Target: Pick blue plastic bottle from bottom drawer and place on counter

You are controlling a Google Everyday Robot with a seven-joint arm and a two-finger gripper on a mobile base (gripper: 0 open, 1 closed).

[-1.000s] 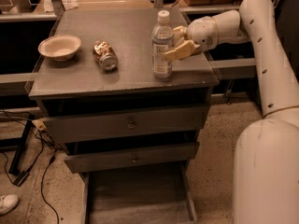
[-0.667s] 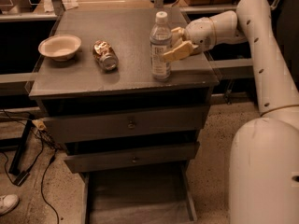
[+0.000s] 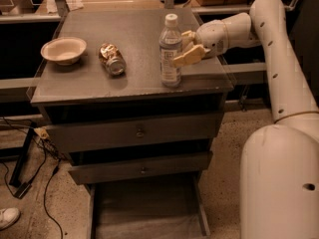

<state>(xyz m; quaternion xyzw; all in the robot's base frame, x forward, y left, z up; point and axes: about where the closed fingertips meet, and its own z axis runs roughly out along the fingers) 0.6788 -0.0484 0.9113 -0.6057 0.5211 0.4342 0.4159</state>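
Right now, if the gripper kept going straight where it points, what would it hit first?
The blue plastic bottle, upright on the counter and held between the gripper's fingers.

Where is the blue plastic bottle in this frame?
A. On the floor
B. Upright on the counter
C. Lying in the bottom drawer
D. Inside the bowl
B: the blue plastic bottle stands upright on the counter, near its front right edge, with the gripper holding it from the right.

Print on blue plastic bottle (image 3: 170, 59) unreadable
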